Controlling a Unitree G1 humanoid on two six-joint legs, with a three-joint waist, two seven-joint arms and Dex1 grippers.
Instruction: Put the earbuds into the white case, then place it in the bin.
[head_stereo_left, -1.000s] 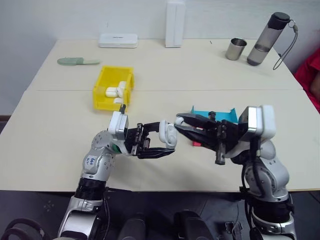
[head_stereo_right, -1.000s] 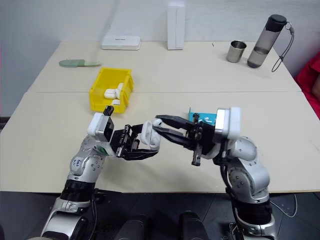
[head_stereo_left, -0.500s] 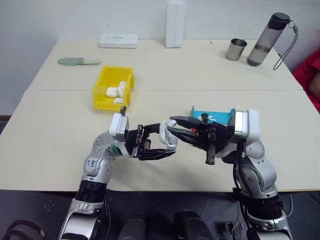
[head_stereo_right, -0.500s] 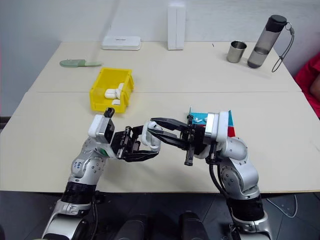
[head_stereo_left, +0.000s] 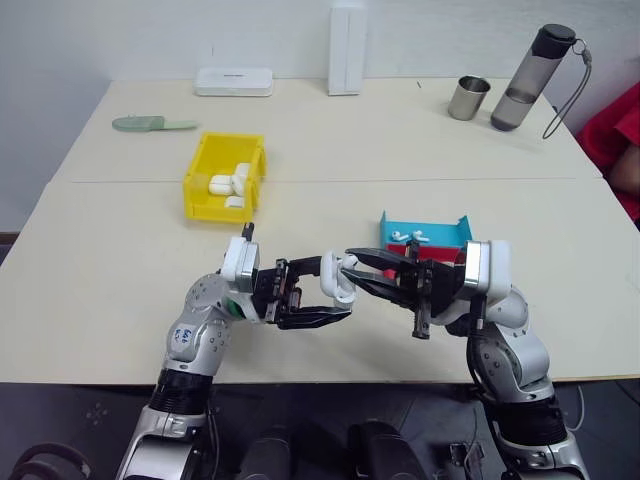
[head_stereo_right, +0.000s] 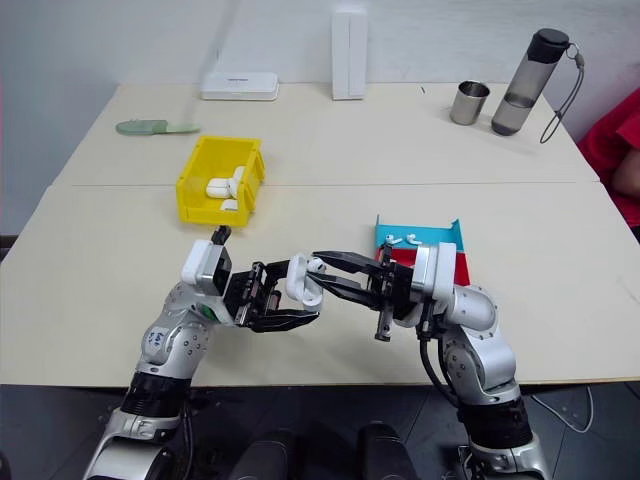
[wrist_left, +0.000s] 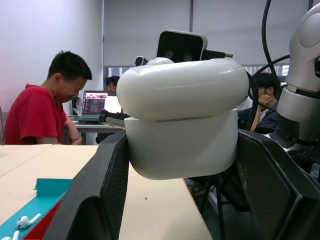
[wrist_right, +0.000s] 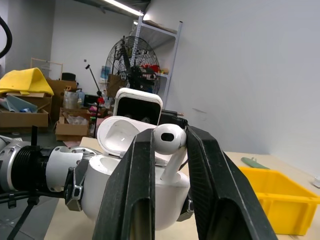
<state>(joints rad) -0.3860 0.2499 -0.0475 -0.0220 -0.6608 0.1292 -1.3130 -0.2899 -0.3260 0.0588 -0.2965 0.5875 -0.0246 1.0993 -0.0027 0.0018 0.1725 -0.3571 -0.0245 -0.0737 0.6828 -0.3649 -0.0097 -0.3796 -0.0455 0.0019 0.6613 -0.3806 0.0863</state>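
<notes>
My left gripper (head_stereo_left: 337, 292) is shut on the white case (head_stereo_left: 341, 278), holding it above the table's front edge. In the right wrist view the case (wrist_right: 131, 195) has its lid (wrist_right: 122, 134) flipped open. My right gripper (head_stereo_left: 352, 264) points at it from the right and is shut on one of the earbuds (wrist_right: 168, 142), stem down, just over the open case. Two more earbuds (head_stereo_left: 409, 238) lie in the blue tray (head_stereo_left: 445, 231). The yellow bin (head_stereo_left: 199, 186) stands at the far left with white cases inside.
A red tray (head_stereo_right: 461, 268) lies under the blue one beside my right arm. At the back stand a flat white box (head_stereo_left: 233, 81), a tall white box (head_stereo_left: 347, 48), a metal cup (head_stereo_left: 468, 98) and a bottle (head_stereo_left: 520, 80). A green object (head_stereo_left: 150, 123) lies at the far left.
My right gripper has sunk a little with the earbud, staying at the case's opening. The left gripper and case have hardly moved.
</notes>
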